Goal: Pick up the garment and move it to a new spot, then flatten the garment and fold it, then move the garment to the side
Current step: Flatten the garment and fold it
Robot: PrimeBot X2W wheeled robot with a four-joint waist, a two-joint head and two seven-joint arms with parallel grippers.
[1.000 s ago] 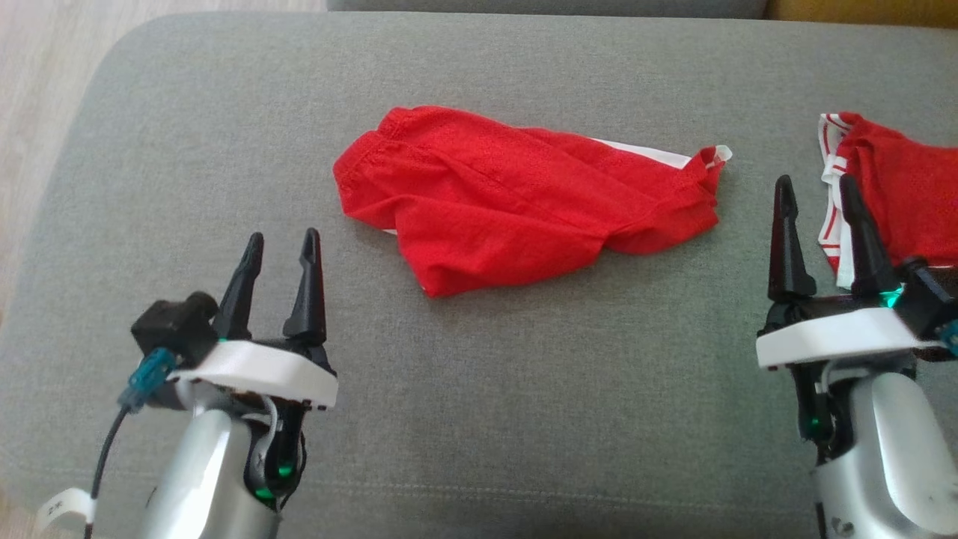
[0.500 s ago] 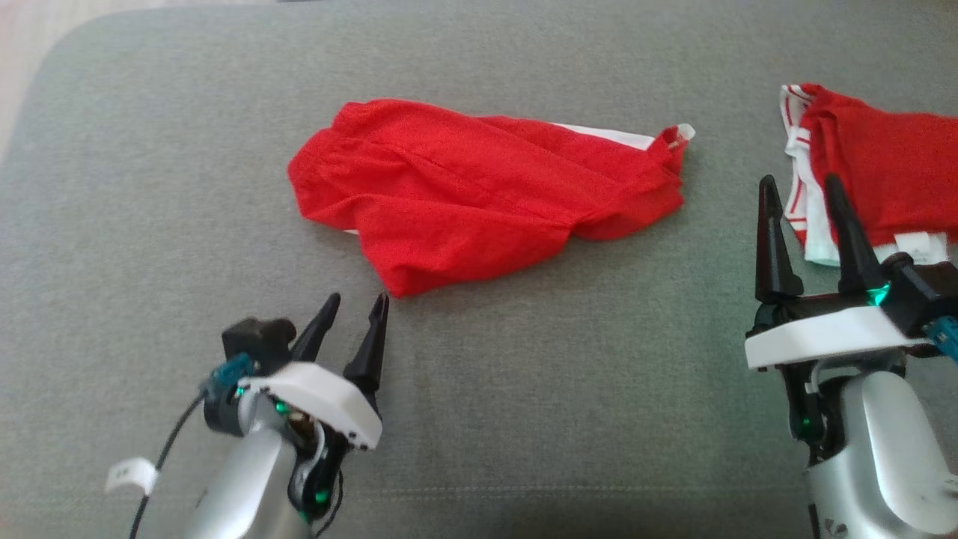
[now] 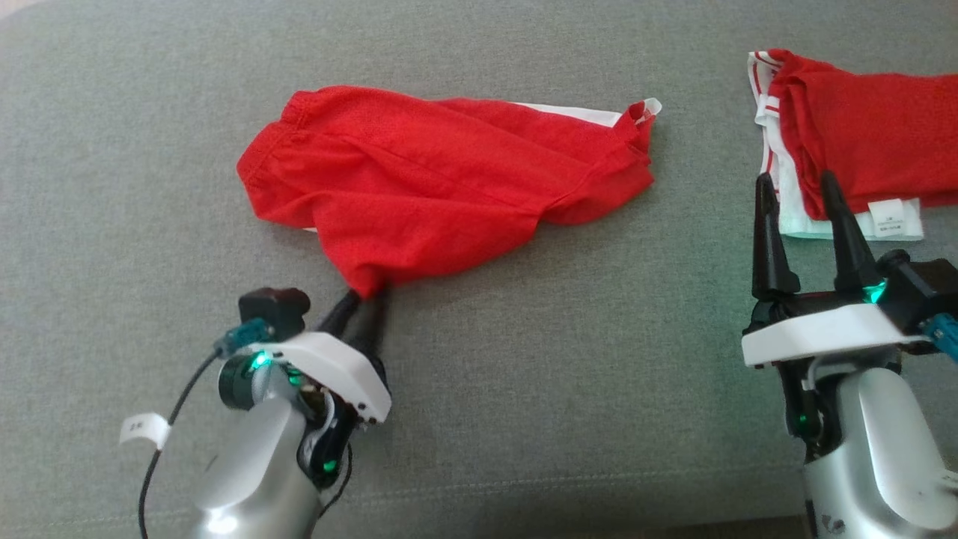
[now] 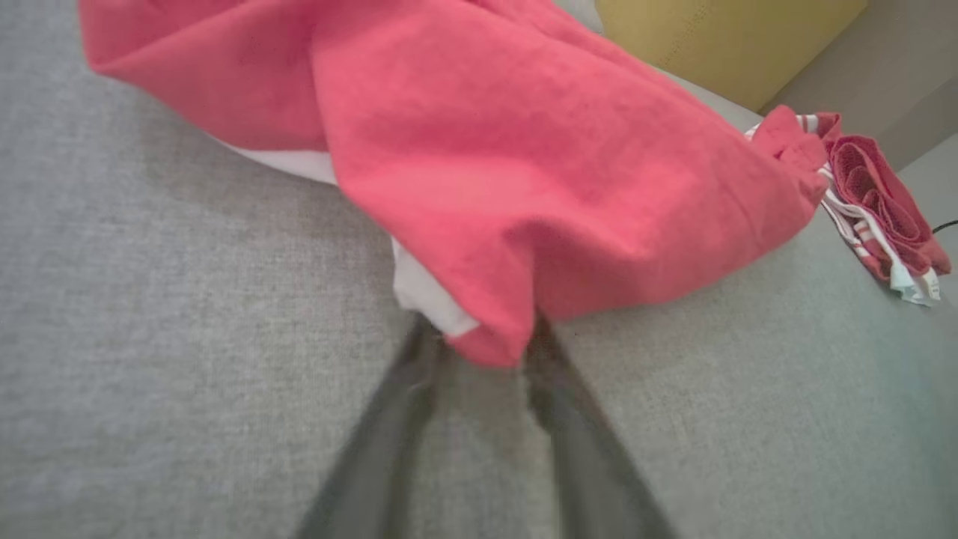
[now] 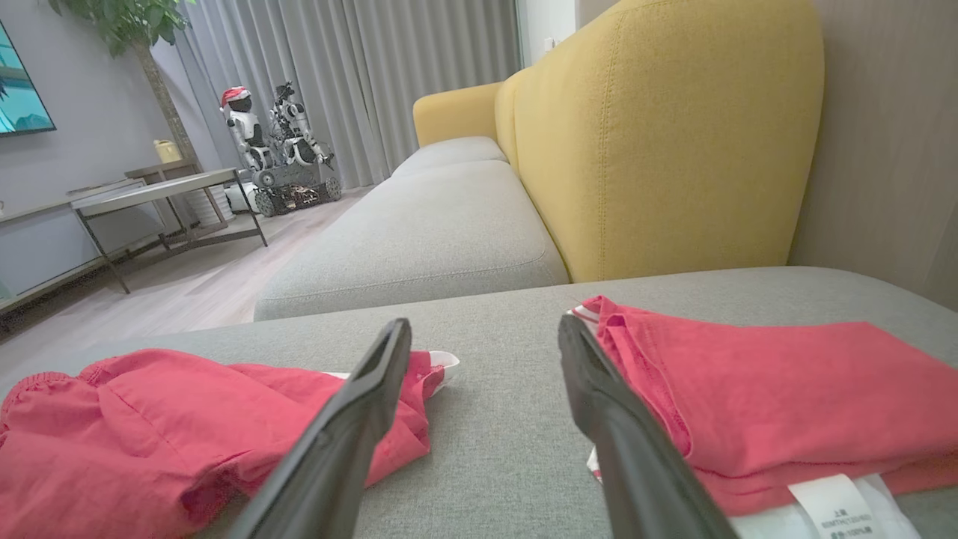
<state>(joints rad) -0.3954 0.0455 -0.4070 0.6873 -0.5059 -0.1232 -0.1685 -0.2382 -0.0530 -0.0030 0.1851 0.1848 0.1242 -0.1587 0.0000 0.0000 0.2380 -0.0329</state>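
Grey seat (image 3: 561, 374) with a yellow backrest (image 5: 658, 135) behind it. The red garment (image 3: 441, 180) lies crumpled and spread across the middle of the seat, nearer the far edge. A white lining shows along its far side and under its near corner. A second piece, the folded cloth (image 3: 861, 142), red with white striped trim, lies well apart toward the right side of the seat. Its white label (image 3: 891, 217) faces the near edge.

Left tool (image 3: 363, 296): low over the seat, fingers drawn in on either side of the garment's near corner. The cloth is between them but not yet pinched, and the tips are hidden by it. The left wrist view is blurred here, but the red corner (image 4: 486, 344) sits between the two fingers.

Right tool (image 3: 795, 183): fingers spread apart and gripping nothing. It is held near the left end of the folded cloth, with the right finger (image 5: 599, 389) in front of the cloth's edge.
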